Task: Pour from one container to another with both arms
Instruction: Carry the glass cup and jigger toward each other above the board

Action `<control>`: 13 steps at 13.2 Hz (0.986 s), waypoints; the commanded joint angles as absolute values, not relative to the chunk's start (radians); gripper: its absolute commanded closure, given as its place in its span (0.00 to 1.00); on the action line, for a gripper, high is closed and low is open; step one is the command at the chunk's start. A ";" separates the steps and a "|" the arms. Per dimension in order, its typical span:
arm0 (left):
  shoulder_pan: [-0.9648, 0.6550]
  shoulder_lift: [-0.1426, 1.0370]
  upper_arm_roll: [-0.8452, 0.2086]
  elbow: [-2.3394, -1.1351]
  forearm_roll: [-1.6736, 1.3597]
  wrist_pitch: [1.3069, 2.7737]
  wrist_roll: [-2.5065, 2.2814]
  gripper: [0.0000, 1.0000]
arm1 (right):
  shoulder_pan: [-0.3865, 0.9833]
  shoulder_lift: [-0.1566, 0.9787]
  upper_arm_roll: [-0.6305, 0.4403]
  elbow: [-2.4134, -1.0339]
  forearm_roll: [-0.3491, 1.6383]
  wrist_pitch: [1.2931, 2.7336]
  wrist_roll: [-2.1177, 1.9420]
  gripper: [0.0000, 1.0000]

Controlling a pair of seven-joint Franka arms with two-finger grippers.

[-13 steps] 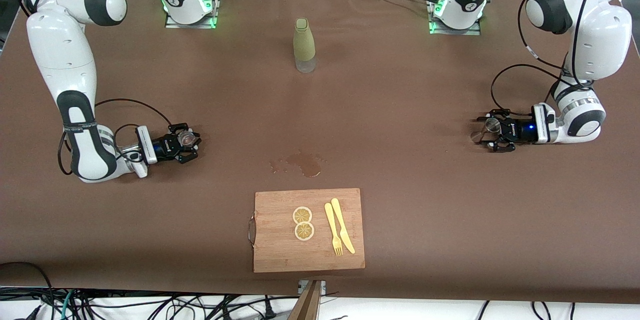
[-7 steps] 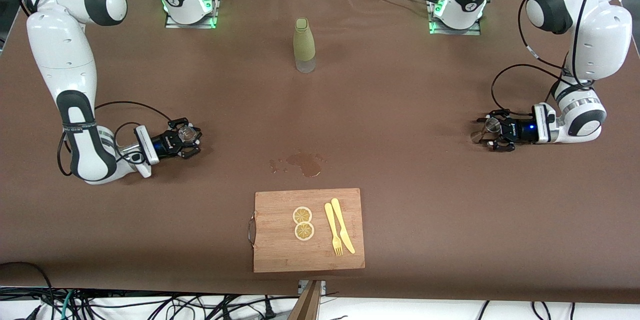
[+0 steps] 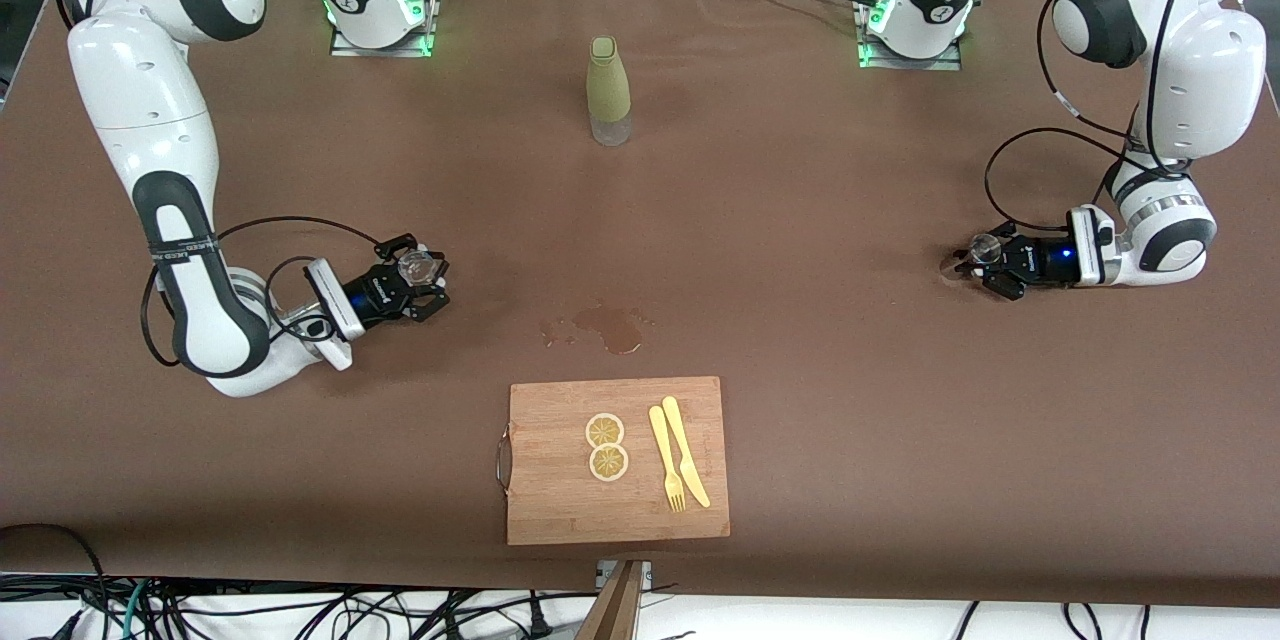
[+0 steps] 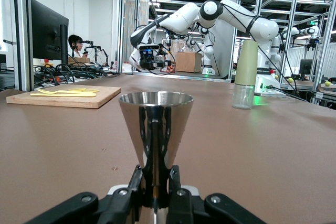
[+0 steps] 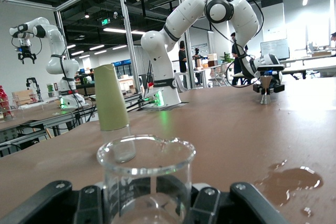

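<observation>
Landmark: wet stain [image 3: 605, 328] on brown counter [image 3: 800, 220], mid-span.

Nearest camera relative to stain: wooden cutting board [image 3: 560, 510], carrying 2 lemon slices [image 3: 606, 446], yellow fork [image 3: 666, 460] and yellow knife [image 3: 685, 452].

Level with stain, toward right arm's end: right claw [image 3: 418, 280], raised over counter, closed on tiny clear glass cup [image 3: 416, 266]; cup upright, rim up, fingers [image 5: 207, 203] pressed to both sides of its wall.

Level with stain, toward left arm's end, well apart: left claw [image 3: 985, 262], low over counter, clamped on waist of silver jigger [image 3: 984, 246]; jigger upright, open cone up.

Farther from camera than stain: olive-green bottle [image 3: 608, 90], upright, clear bottom, standing alone.
</observation>
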State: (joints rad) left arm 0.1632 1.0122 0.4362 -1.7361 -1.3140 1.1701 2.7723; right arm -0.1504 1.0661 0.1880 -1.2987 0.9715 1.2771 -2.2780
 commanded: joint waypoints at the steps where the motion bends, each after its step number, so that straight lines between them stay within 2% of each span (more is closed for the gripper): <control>1: 0.149 1.011 0.431 -1.756 -1.315 1.178 2.996 1.00 | -0.144 1.036 0.228 -1.281 1.002 1.319 -2.200 1.00; 3: 0.149 1.005 0.410 -1.755 -1.328 1.178 3.031 1.00 | -0.135 0.981 0.268 -1.282 1.002 1.412 -2.075 1.00; 7: 0.117 0.959 0.359 -1.753 -1.365 1.190 2.993 1.00 | -0.123 0.923 0.363 -1.289 1.005 1.688 -1.918 1.00; 9: 0.086 0.898 0.325 -1.764 -1.376 1.259 2.914 1.00 | -0.106 0.901 0.409 -1.296 1.005 1.817 -1.898 1.00; 11: 0.045 0.865 0.261 -1.763 -1.434 1.333 2.832 1.00 | -0.081 0.896 0.429 -1.298 1.005 1.883 -1.875 1.00; 13: -0.014 0.847 0.233 -1.763 -1.503 1.405 2.795 1.00 | -0.046 0.836 0.439 -1.322 0.999 1.965 -1.801 1.00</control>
State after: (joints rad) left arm 0.0377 0.8876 0.2499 -1.7150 -1.4457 1.3274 2.7156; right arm -0.0671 0.9125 0.4309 -1.2680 0.9919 1.9002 -1.8619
